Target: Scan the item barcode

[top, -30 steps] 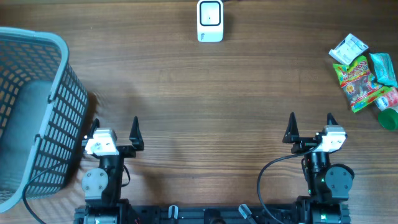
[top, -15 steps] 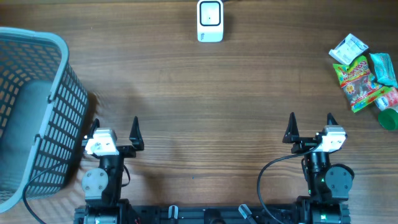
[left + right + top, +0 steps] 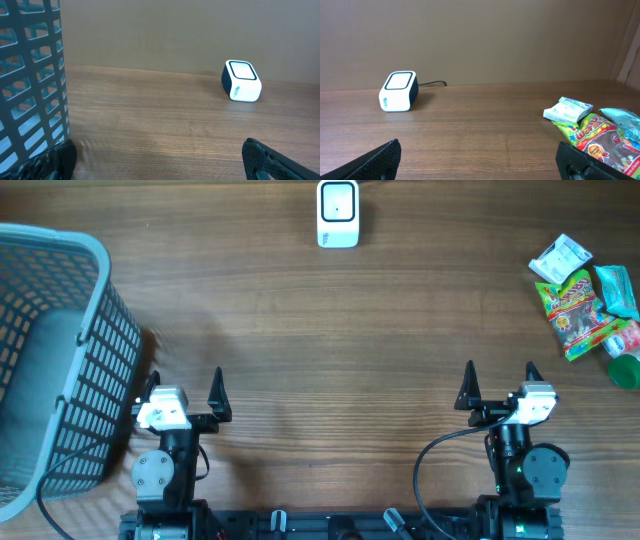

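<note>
The fingers (image 3: 218, 388) of the left gripper (image 3: 186, 383) are spread wide with nothing between them, and those of the right gripper (image 3: 500, 376) are likewise held fully apart on bare wood. Both grippers are parked at the near edge of the table (image 3: 330, 360), well apart from each other. A grey-blue slotted basket (image 3: 104, 370) is placed at the left side, just beside the left gripper; in the left wrist view its latticed wall (image 3: 30, 75) fills the left of the frame. Inside it only a flat grey floor is made out from overhead, and the far corners are too shaded for any contents to be told with certainty. The white barcode scanner (image 3: 338, 214) is set at the far edge near the middle, its window turned upward, and a dark cable (image 3: 433, 84) is seen running from its back in the right wrist view. The packets (image 3: 580, 305) to be scanned are heaped at the far right edge of the table, well away from both grippers and outside the basket: a white pack (image 3: 568, 109), a green and red sweet bag (image 3: 590, 136) and a teal pouch (image 3: 623, 120) are overlapped, with a green round object (image 3: 625, 370) just beside them.
</note>
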Action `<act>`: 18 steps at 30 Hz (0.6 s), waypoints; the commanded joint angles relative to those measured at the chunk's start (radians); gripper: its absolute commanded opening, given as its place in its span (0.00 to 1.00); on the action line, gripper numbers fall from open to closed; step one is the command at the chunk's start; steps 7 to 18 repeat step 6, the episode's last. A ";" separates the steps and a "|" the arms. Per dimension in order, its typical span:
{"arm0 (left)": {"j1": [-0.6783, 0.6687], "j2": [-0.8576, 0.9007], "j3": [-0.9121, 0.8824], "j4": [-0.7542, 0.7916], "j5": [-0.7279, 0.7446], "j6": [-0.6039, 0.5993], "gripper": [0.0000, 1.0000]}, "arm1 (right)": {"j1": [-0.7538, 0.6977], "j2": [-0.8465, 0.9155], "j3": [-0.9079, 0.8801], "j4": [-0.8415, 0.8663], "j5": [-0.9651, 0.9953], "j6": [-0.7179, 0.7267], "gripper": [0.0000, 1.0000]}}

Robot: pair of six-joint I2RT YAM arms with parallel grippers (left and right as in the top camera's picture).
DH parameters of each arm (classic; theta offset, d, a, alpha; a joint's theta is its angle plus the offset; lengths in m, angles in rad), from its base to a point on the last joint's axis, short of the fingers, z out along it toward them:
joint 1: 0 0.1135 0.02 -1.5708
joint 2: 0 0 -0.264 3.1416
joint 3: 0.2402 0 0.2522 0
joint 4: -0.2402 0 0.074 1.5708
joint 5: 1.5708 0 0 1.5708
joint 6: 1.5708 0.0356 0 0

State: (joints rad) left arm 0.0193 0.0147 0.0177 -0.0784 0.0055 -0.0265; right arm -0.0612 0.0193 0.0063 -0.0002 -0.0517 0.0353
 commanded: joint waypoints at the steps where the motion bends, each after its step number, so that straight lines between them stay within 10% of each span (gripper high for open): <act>1: -0.002 -0.008 -0.011 0.004 0.012 0.019 1.00 | 0.003 -0.014 -0.001 0.002 -0.016 -0.008 1.00; 18: -0.003 -0.008 -0.011 0.004 0.012 0.019 1.00 | 0.003 -0.014 -0.001 0.002 -0.016 -0.009 1.00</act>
